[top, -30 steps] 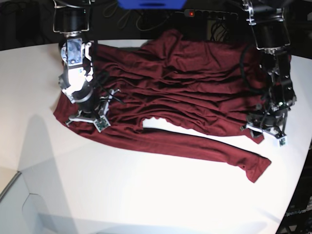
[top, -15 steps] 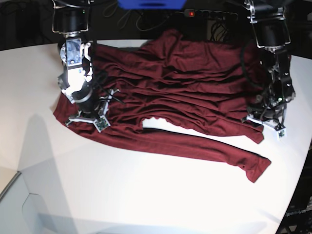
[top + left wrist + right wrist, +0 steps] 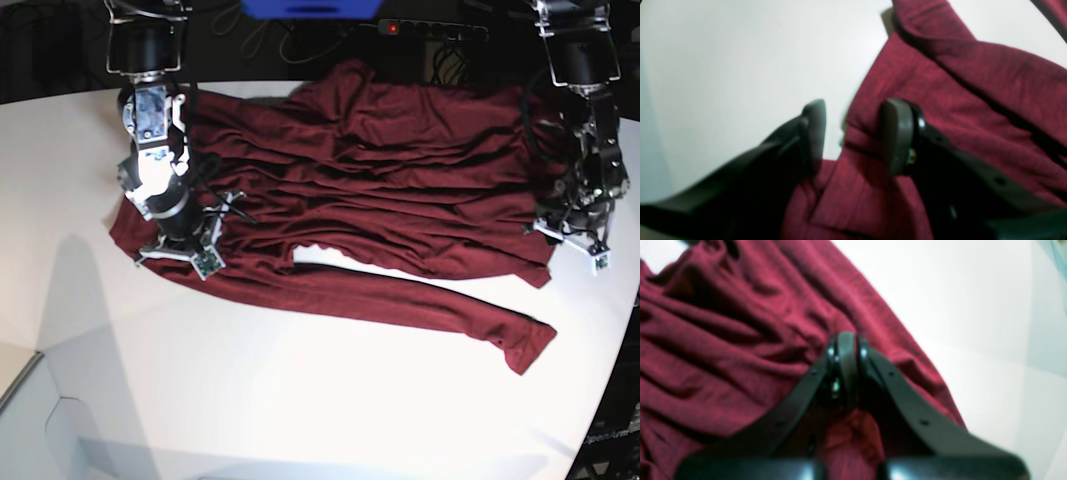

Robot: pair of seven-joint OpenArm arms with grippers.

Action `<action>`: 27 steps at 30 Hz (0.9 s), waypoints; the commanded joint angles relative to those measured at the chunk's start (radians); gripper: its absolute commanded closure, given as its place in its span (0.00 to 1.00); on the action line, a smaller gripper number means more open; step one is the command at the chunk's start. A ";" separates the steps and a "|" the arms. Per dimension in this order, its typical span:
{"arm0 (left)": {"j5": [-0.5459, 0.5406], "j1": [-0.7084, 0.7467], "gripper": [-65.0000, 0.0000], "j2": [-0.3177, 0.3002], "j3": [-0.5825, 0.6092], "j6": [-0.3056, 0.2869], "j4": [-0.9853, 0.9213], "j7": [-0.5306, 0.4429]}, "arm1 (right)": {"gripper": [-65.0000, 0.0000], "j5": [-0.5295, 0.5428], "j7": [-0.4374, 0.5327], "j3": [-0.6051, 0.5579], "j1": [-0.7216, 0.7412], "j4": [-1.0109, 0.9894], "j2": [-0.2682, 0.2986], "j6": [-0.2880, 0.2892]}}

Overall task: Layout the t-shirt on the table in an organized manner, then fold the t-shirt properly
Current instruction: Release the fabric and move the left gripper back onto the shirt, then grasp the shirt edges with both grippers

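Currently the t-shirt lies rumpled across the far half of the table, its long axis running from 9 to 3 o'clock in the base view. One long sleeve trails along the near edge toward 4 o'clock and ends in a cuff well clear of both arms.

Right gripper: clenched. In its wrist view the jaws meet with no gap, and fabric is bunched directly beneath the tips. A pinched fold is likely, but the contact point is hidden, so a grasp cannot be confirmed. In the base view this gripper sits at the 9 o'clock end of the garment.

Left gripper: released. Its jaws stand apart, one pad over bare table, the other pad over cloth, so a folded fabric edge lies between them. In the base view it hangs at the 3 o'clock end, just beside the shirt's corner.

Governing relation: the two grippers stand at opposite ends of the long axis. The left is the nearer arm to the 3 o'clock corner and appears positioned to close on that edge, so the cloth can be drawn taut between them.
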 commanded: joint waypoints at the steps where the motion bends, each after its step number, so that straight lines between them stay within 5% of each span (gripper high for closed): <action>1: 0.000 -0.020 0.58 -0.021 -0.027 0.001 0.033 -0.019 | 0.97 0.010 0.024 0.000 0.019 0.018 0.002 -0.008; 8: -0.005 -0.038 0.58 -0.027 -0.223 -0.001 0.092 -0.019 | 0.97 0.010 0.024 0.002 0.019 0.018 0.003 -0.008; 16: 0.001 -0.140 0.58 0.039 -0.073 0.001 0.086 -0.020 | 0.97 0.010 0.024 -0.003 0.017 0.018 0.003 -0.008; 23: 0.001 -0.155 0.58 0.070 -0.068 0.004 -0.007 -0.025 | 0.97 0.010 0.020 0.002 0.019 0.018 0.005 -0.008; 27: 0.001 -0.155 0.58 0.070 -0.062 0.002 -0.083 -0.138 | 0.97 0.010 0.021 0.002 0.019 0.018 0.005 -0.008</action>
